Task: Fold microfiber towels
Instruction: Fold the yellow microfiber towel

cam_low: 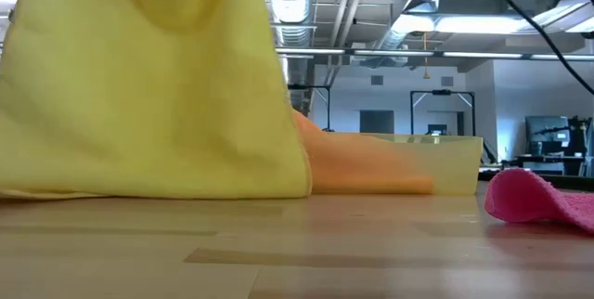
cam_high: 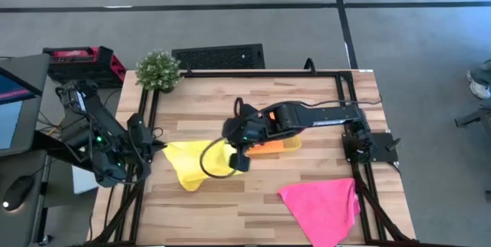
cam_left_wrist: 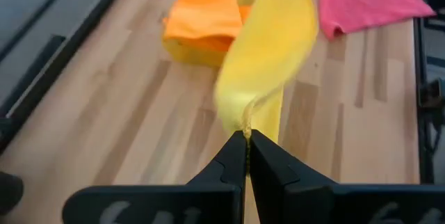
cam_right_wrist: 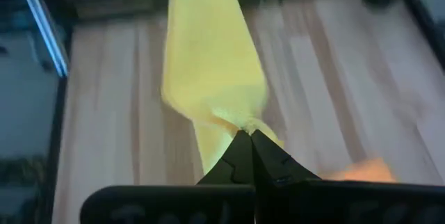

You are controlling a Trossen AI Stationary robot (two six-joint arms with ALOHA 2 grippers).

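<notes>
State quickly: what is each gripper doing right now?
Left gripper: shut on the yellow towel.
Right gripper: shut on the same yellow towel.

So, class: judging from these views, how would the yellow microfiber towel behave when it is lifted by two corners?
Probably floppy: the yellow microfiber towel sags and bunches between the left gripper and right gripper, both shut on its edges. Likely light, since thin pinches hold it up. It seems grippy rather than slippery, yet its lower edge drags on the wooden table.
</notes>
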